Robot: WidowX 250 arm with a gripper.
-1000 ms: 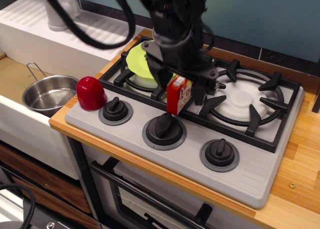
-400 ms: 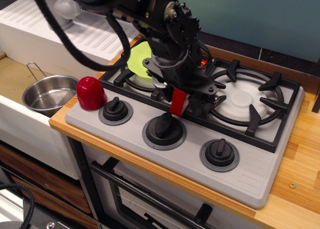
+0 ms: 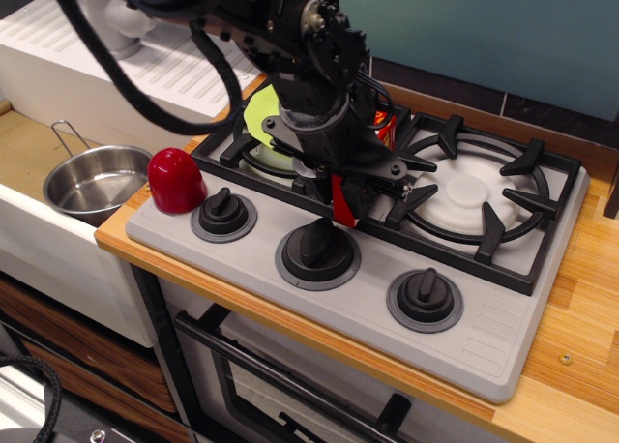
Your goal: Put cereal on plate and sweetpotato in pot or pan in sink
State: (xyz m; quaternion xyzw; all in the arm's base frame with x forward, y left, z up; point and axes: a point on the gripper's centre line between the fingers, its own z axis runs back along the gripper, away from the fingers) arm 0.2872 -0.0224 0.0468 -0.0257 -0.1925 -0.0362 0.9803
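One light, stiff cereal box, so the gripper is pinching its flat sides mid-frame, looking clamped shut on it.

Arm body matte black throughout, built of chunky angular housings. End effector: black, blocky, flat bracket-like plates at the lower end. Round silver fastener or joint cap visible on upper housing. Thick black corrugated cable loops from top left across to the wrist; thinner black wires bundled along the right side. No legible markings. Finger detail indistinct against dark housing.
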